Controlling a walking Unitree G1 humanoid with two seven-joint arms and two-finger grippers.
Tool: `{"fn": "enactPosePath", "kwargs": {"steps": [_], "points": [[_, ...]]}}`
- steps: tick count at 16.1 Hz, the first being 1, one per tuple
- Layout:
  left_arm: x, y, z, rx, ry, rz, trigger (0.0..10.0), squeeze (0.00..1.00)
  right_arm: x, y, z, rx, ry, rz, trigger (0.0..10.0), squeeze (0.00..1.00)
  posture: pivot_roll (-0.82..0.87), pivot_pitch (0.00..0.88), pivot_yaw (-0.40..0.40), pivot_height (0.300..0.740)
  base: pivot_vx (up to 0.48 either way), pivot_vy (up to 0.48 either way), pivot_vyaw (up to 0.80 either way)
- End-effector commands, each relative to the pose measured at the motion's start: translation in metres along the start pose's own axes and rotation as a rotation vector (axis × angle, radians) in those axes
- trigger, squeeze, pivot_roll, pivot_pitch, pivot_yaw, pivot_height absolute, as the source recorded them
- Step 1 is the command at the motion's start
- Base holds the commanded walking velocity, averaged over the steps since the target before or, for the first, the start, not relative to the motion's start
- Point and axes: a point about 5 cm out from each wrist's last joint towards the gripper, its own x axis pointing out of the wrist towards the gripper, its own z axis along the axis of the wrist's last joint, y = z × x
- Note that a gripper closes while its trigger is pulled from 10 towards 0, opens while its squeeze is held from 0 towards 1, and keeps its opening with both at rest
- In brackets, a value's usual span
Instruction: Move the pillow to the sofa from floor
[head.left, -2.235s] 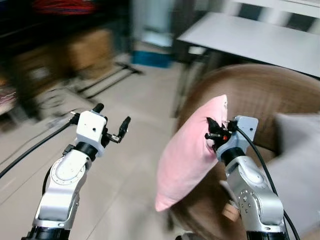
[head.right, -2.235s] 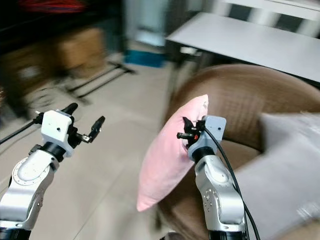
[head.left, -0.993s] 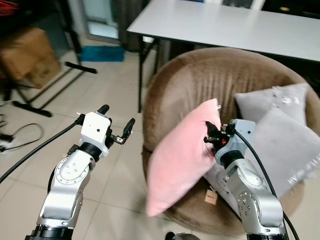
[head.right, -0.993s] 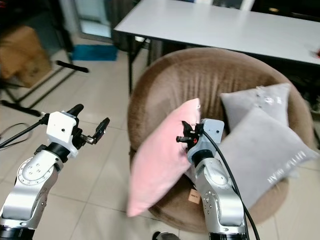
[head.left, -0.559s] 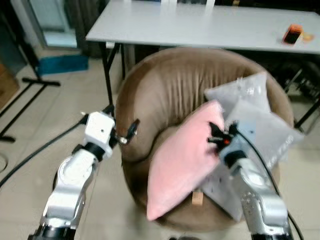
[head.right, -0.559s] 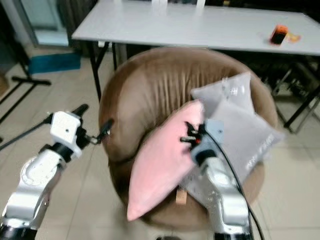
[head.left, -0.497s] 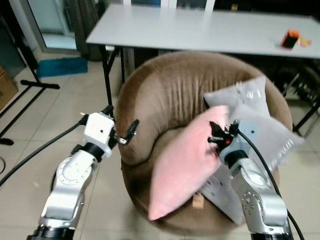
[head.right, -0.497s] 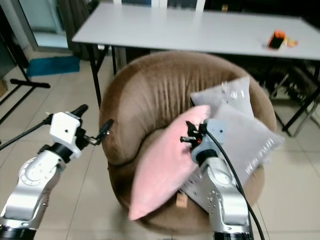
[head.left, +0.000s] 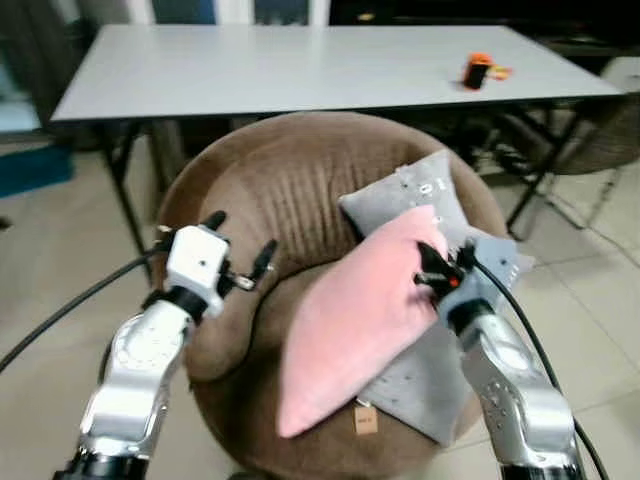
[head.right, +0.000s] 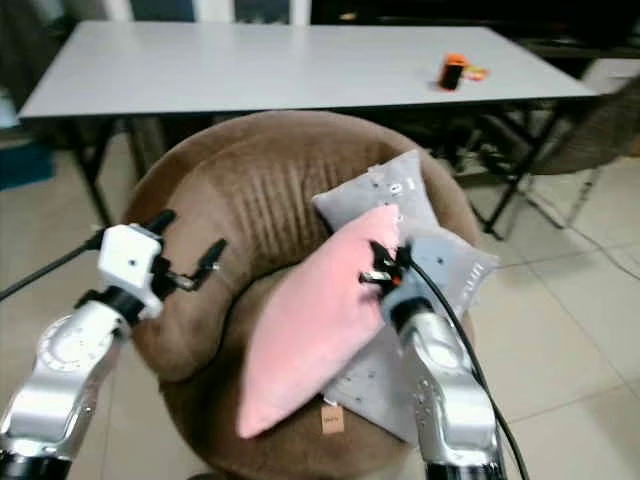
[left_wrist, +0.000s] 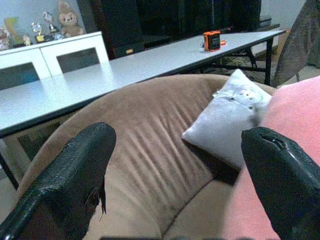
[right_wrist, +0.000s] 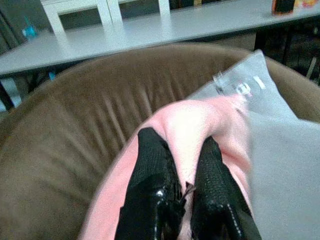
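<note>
Over the round brown sofa (head.left: 270, 190) hangs the pink pillow (head.left: 350, 320), tilted, its lower corner inside the near edge of the seat. The right gripper (right_wrist: 177, 165) pinches the pillow's upper right corner, its arm bent up from the near right. Two grey cushions (head.left: 420, 200) lie behind it. The left gripper (head.left: 240, 245), fingers spread and empty, is raised by the sofa's left arm, before a grey table (head.left: 300, 65)

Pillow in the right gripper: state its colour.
Plain pink; the pillow, pinched at its corner by the right gripper, shows best in the left eye view.
</note>
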Motion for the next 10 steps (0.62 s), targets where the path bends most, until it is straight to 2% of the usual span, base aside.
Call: {"fn": "enactPosePath", "kwargs": {"steps": [1,2,4,5,7,10], "points": [[0.002,-0.002,0.002,-0.007,-0.011,-0.007,10.0,0.16,-0.001,0.000,0.009,-0.009,-0.038,0.005,10.0,0.00,0.00,0.000,-0.032,0.740,0.270,0.000,-0.80],[0.001,-0.002,0.002,-0.008,-0.013,-0.010,10.0,0.16,0.000,0.001,0.009,-0.011,-0.039,0.012,10.0,0.00,0.00,0.000,-0.032,0.740,0.326,0.000,-0.80],[0.001,-0.009,-0.004,0.019,0.070,-0.258,10.0,0.14,0.039,0.033,0.031,-0.137,-0.100,0.266,10.0,0.00,0.01,0.000,-0.016,0.740,0.000,0.000,0.00],[0.001,-0.009,-0.005,0.029,0.084,-0.296,10.0,0.15,0.052,0.040,0.041,-0.167,-0.117,0.311,10.0,0.00,0.02,0.000,-0.018,0.740,0.000,0.000,0.00],[-0.001,-0.006,-0.009,0.031,0.095,-0.282,10.0,0.14,0.061,0.043,0.053,-0.179,-0.141,0.327,10.0,0.00,0.03,0.000,-0.031,0.740,0.000,0.000,0.00],[-0.003,-0.002,-0.016,0.013,0.106,-0.256,10.0,0.14,0.064,0.045,0.051,-0.179,-0.138,0.357,10.0,0.00,0.03,0.000,-0.036,0.740,0.000,0.000,0.00]]}}
